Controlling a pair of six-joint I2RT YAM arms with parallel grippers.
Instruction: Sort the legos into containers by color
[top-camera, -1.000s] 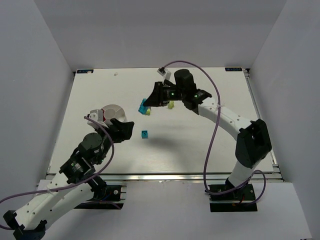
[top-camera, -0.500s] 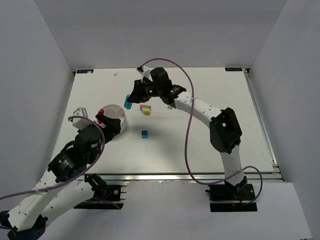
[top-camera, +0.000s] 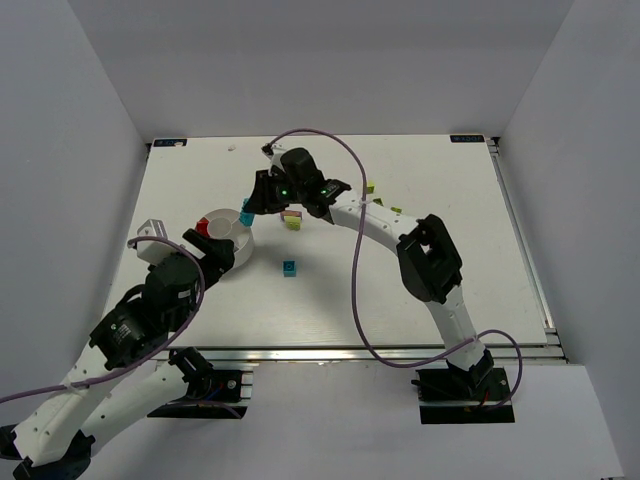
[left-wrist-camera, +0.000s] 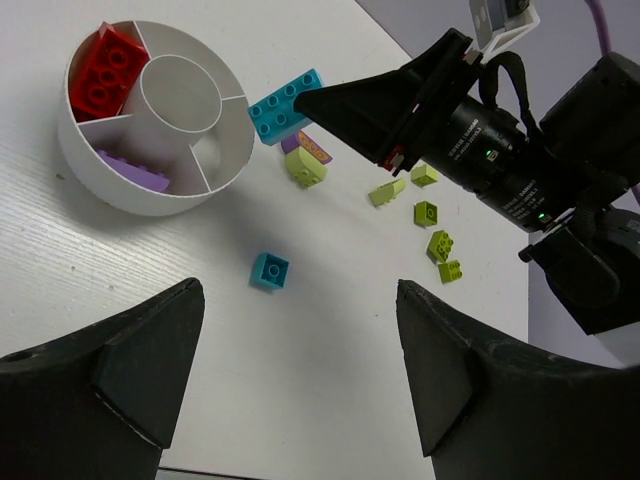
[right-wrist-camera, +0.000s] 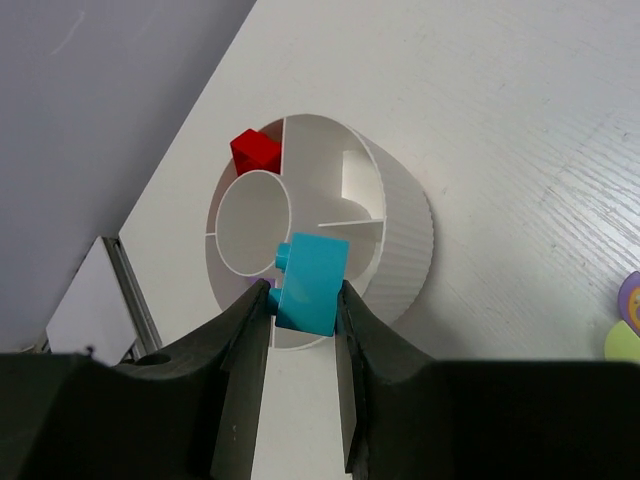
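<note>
My right gripper (right-wrist-camera: 305, 300) is shut on a teal lego (right-wrist-camera: 312, 283), holding it above the near edge of the round white dish (right-wrist-camera: 405, 240). In the top view that teal lego (top-camera: 246, 214) hangs at the dish's (top-camera: 238, 250) right rim. One compartment holds a red lego (left-wrist-camera: 105, 68), another a purple lego (left-wrist-camera: 130, 168). A small teal lego (left-wrist-camera: 270, 270) lies on the table right of the dish. My left gripper (left-wrist-camera: 300, 370) stands open and empty, near and in front of the dish.
A lime and purple stacked piece (left-wrist-camera: 305, 160) lies beside the dish. Several lime legos (left-wrist-camera: 430, 215) are scattered further right. The right arm (top-camera: 380, 215) stretches across the middle of the table. White walls enclose the table on three sides.
The right arm has swung left with the teal lego, from the table's middle to over the dish. The left arm has moved to the left.
</note>
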